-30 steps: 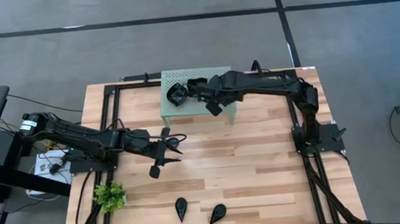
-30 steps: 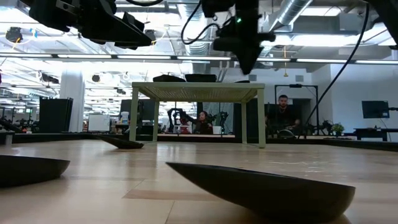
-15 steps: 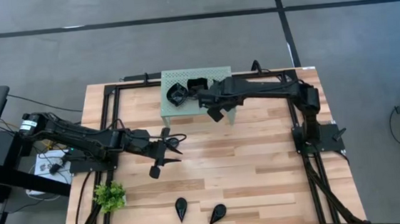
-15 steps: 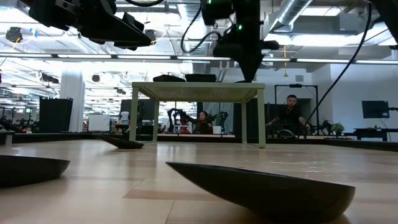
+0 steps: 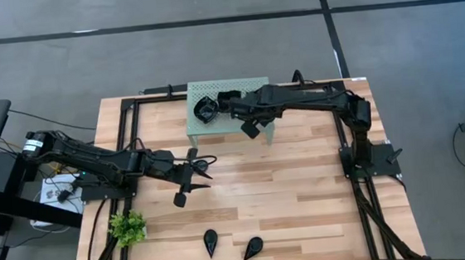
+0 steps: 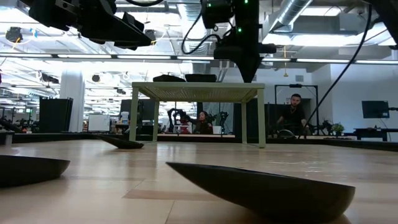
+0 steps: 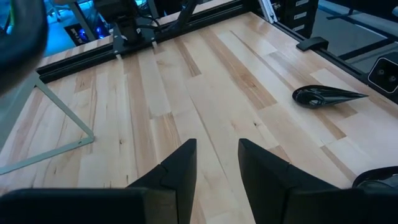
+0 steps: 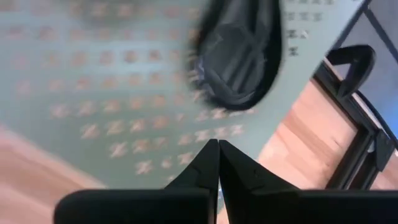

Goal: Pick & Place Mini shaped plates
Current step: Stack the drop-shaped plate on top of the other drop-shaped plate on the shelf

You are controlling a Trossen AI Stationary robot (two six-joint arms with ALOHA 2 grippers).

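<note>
Two glossy black mini shaped plates (image 5: 205, 110) (image 5: 228, 96) lie on top of the mint-green rack (image 5: 250, 85) at the far side of the table. My right gripper (image 8: 217, 155) hangs over the rack top, shut and with nothing between its fingers, next to one plate (image 8: 239, 56). Two teardrop plates (image 5: 211, 242) (image 5: 252, 247) lie flat on the wood near the front edge. My left gripper (image 7: 217, 165) hovers open above bare wood at the table's left middle, holding nothing; one teardrop plate (image 7: 326, 95) lies ahead of it.
A small green plant (image 5: 127, 229) stands at the front left. Black frame rails (image 5: 133, 138) run along the table's sides. In the low view the rack (image 6: 199, 90) stands on legs, with people in the room behind. Open wood lies mid-table.
My right gripper has sunk slightly above the rack top beside the plates, and its fingers have closed with nothing in them. The plates on the rack stay where they were.
</note>
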